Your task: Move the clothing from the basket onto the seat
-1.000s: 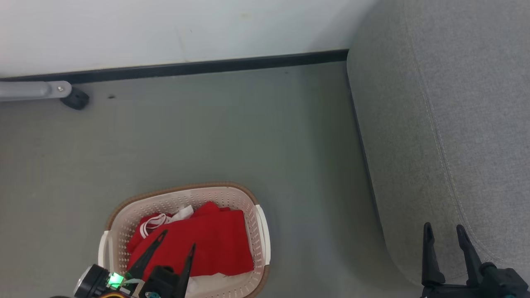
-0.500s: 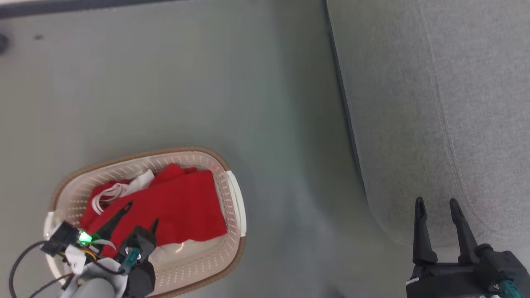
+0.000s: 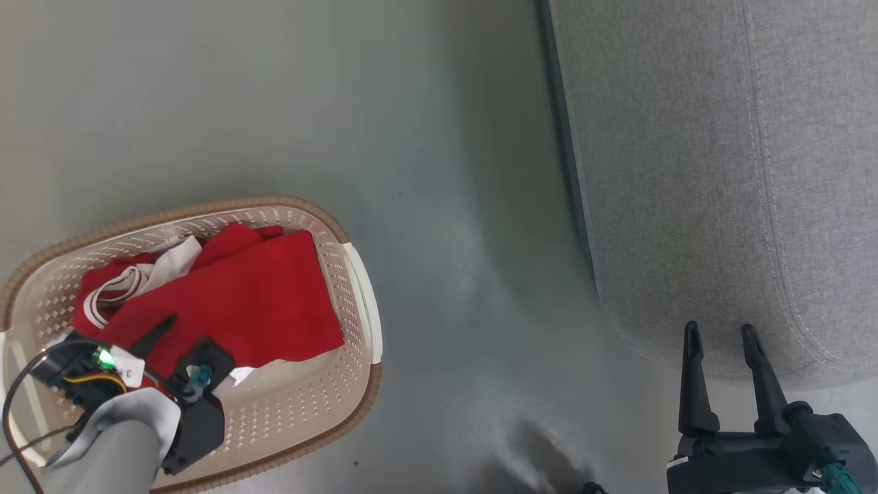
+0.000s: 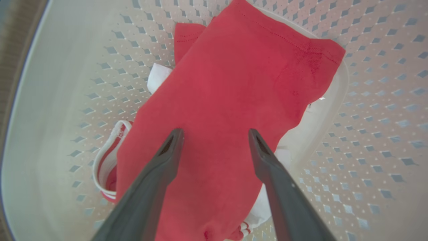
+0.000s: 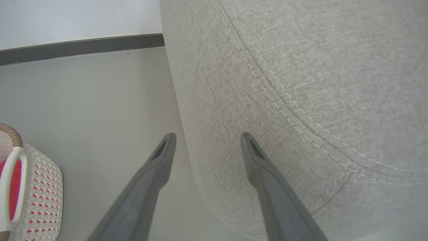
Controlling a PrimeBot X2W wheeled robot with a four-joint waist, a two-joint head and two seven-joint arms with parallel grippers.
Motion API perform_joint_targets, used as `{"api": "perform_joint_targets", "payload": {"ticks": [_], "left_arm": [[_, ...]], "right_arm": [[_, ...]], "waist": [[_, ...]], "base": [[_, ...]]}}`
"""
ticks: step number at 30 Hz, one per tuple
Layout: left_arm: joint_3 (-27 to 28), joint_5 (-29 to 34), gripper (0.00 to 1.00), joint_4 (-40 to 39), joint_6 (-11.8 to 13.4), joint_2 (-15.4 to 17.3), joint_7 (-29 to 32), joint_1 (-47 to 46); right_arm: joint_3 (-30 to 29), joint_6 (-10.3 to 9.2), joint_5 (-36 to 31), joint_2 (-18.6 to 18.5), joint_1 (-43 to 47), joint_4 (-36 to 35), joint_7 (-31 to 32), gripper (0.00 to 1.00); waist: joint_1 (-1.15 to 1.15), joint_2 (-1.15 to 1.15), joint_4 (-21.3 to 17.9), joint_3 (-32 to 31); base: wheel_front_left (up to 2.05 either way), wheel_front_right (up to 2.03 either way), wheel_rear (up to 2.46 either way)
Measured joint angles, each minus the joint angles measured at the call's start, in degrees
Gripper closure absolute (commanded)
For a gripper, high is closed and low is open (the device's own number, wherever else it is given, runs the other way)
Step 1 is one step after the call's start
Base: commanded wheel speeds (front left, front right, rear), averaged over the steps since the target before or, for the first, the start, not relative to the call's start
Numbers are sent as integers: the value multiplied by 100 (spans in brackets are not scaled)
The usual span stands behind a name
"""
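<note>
The left gripper's [image 4: 214, 134] jaws stand spread wide with nothing clamped between them. The two dark fingers [image 4: 157, 174] point down inside the basket [image 3: 274, 204], over the middle of the clothing [image 3: 240, 295]. Whether the tips touch the cloth cannot be told. The right gripper's [image 3: 718, 329] jaws are likewise parted and empty.

The clothing lies wholly within the basket, as a broad flat fold of bright red that covers most of the bottom. A white panel [image 3: 171, 257] and a loop of red-striped white trim [image 3: 116, 291] show at the basket's far left end in the head view. A little white fabric (perhaps a label, too small to tell) peeks out under the red edge towards the basket's near wall. The left wrist view shows the same red fold running away from the fingers, with the trim loop [image 4: 103, 157] to their left against the basket's holed wall [image 4: 384, 110].

The seat [image 3: 686, 171] stands well to the right of the basket, with a strip of bare grey floor [image 3: 439, 137] between them. No clothing lies on it. The right gripper hangs far to the basket's right, its fingers pointing at the seat's rounded near corner. The right wrist view has one finger over the floor and the other before the grey weave, with the seam [image 5: 287, 110] curving past.
</note>
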Motion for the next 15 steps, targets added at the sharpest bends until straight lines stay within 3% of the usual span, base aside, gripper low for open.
{"api": "perform_joint_targets", "payload": {"ticks": [15], "left_arm": [[-165, 134, 0, 668, -145, -187, 179, -794]], "right_arm": [[30, -57, -9, 10, 51, -179, -1, 0]], "waist": [[0, 0, 58, 400]], "base": [[0, 0, 0]]}}
